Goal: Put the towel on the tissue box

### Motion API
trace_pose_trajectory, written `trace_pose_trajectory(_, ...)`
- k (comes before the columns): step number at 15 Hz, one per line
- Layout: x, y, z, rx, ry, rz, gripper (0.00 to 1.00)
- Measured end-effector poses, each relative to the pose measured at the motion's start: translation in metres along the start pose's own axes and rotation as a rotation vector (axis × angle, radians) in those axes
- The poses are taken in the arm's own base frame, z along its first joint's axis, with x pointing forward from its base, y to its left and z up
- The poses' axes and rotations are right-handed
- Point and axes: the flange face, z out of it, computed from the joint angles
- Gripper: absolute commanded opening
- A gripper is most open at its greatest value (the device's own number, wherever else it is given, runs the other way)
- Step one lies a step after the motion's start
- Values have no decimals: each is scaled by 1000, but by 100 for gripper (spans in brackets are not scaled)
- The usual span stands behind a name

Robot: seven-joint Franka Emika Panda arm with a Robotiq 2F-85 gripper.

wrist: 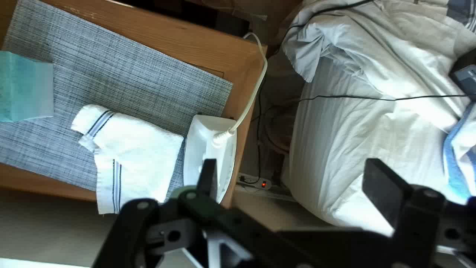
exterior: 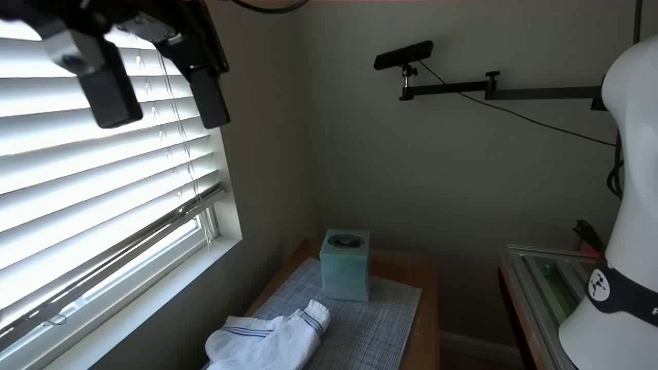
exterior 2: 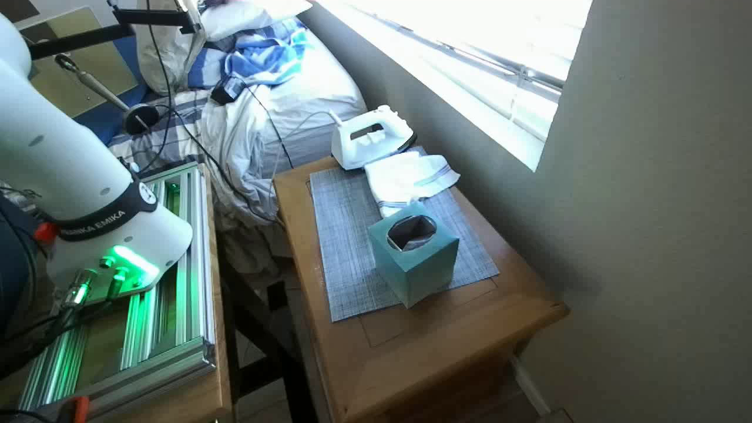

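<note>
Black two-fingered gripper (exterior: 168, 119): spread wide, nothing held;
White blue-striped cloth towel (wrist: 137, 149): below my gripper, to one side; likely light, limp, hard to harm; I'd pinch the layered middle, clear of the white clothes iron (exterior 2: 369, 150);
Tall teal tissue box (wrist: 28, 89): farther from the gripper

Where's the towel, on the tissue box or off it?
Off. The towel lies mostly on the placemat; the wrist view shows a gap between towel and tissue box.

The brown surface (exterior 2: 452, 326) has a mat (exterior 2: 352, 252). A box (exterior 2: 414, 258) and towel (exterior 2: 408, 179) sit mostly on the mat, an iron (exterior 2: 364, 151) at its end.
</note>
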Motion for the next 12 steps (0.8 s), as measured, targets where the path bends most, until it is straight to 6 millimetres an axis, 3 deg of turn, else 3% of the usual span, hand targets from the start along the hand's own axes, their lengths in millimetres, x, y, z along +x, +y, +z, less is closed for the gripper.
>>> trace_pose_trajectory(4,1,2,1,-4,7,3,100)
trace_pose_trajectory(7,13,18,14,-37,59,25,100)
trace_pose_trajectory(9,25,35,36,-66,92,48,100)
trace_pose_trajectory(12,41,68,86,-84,90,105,100)
